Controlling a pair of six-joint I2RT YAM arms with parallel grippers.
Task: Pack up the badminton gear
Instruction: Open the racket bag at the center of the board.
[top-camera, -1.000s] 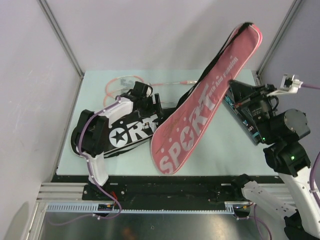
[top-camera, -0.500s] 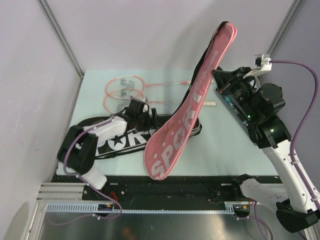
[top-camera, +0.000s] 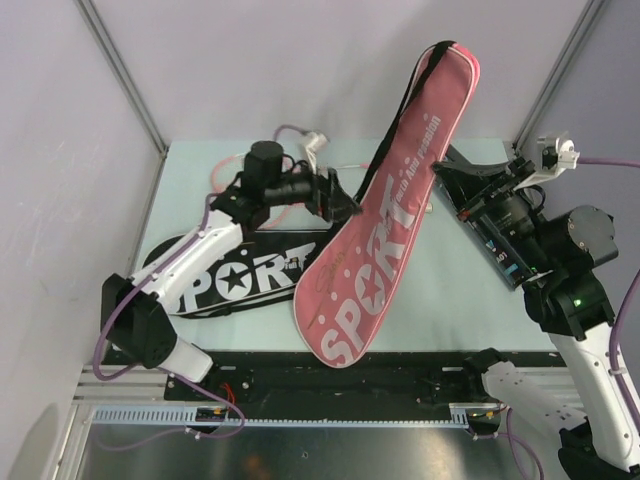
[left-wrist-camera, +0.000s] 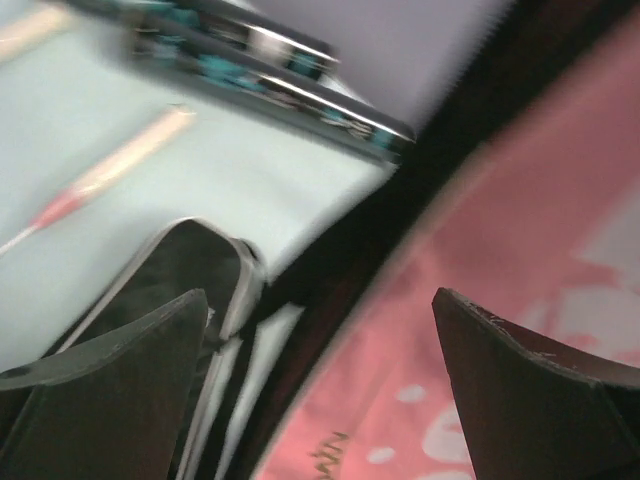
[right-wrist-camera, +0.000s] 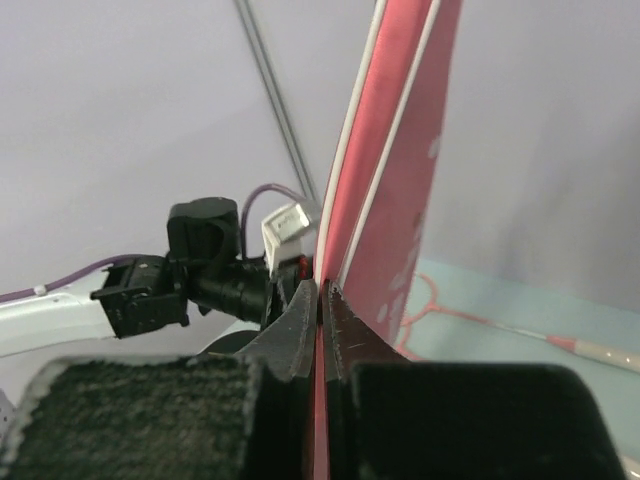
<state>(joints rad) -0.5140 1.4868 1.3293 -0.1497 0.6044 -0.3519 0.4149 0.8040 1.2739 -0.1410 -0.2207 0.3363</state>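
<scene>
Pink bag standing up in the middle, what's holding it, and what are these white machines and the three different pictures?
These are two robot arms bolted to a table. One picture looks down from above; the other two come from a camera on each wrist. The right end effector is shut on the edge of the pink bag, holding it tilted up. The left end effector is open close to it, holding nothing. On the table lie a black bag, rackets and dark tubes.
</scene>
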